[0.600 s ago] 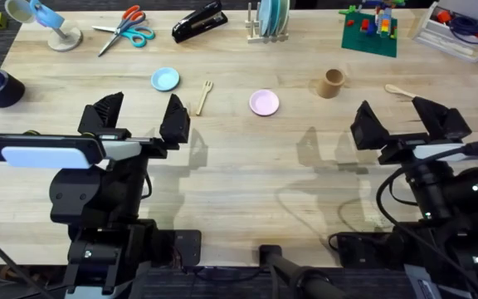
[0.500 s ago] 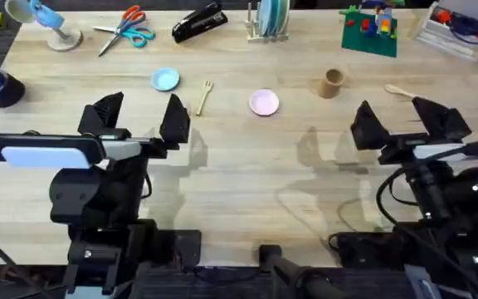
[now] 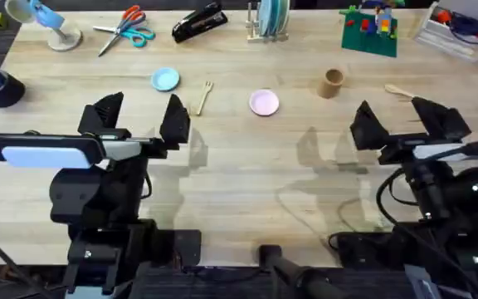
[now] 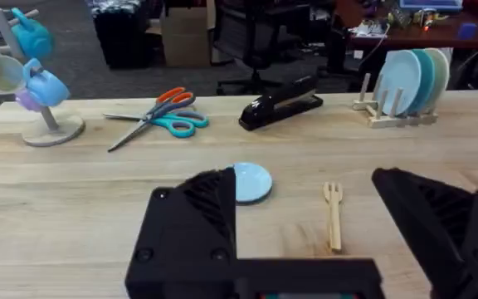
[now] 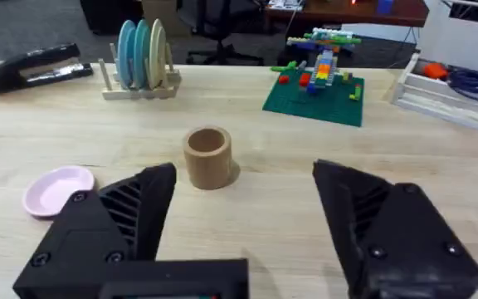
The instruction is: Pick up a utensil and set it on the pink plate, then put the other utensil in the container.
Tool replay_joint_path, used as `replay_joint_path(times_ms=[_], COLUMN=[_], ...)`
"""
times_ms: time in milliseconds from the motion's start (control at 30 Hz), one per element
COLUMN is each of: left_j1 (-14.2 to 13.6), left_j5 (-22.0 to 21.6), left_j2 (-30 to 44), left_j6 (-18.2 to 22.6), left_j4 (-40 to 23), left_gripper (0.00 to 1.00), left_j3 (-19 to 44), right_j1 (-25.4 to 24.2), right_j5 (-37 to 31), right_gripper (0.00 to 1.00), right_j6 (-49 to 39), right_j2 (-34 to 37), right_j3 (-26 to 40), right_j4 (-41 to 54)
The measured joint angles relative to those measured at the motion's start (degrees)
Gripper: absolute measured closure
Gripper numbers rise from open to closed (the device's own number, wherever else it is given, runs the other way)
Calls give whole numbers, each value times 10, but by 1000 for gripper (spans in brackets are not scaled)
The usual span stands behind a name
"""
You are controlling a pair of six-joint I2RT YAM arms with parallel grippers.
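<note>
Fork (image 3: 204, 97) and spoon (image 3: 398, 91) both lie flat on the bench (image 3: 239, 183), well apart: the fork between the light blue plate (image 3: 165, 80) and the pink plate (image 3: 264, 103), the spoon out past the container (image 3: 332, 83) toward the right edge. The container stands upright to the right of the pink plate, clear of it. Both arms hang back at the near side. The left gripper (image 3: 139, 116) is released, fingers spread wide and holding nothing, facing the fork and blue plate. The right gripper (image 3: 401, 123) is likewise spread and empty, facing the container with the pink plate off to one side.
</note>
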State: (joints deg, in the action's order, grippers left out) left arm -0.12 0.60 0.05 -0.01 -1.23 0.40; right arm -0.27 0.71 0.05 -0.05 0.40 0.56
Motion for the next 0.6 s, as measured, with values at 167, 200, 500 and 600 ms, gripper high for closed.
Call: replay_joint_path(times_ms=[167, 200, 500, 600], left_j1=[0, 0, 0, 0], left_j5=[0, 0, 0, 0], left_j2=[0, 0, 0, 0], left_j6=[0, 0, 0, 0], left_j4=[-2, -2, -9, -49], left_gripper=[7, 6, 7, 7], left_j3=[0, 0, 19, 65], right_j1=[0, 0, 0, 0], right_j5=[2, 2, 7, 11], right_gripper=[7, 7, 7, 7], right_j6=[1, 1, 1, 1], right_j2=[0, 0, 0, 0], right_j3=[0, 0, 13, 34], right_j4=[0, 0, 17, 34])
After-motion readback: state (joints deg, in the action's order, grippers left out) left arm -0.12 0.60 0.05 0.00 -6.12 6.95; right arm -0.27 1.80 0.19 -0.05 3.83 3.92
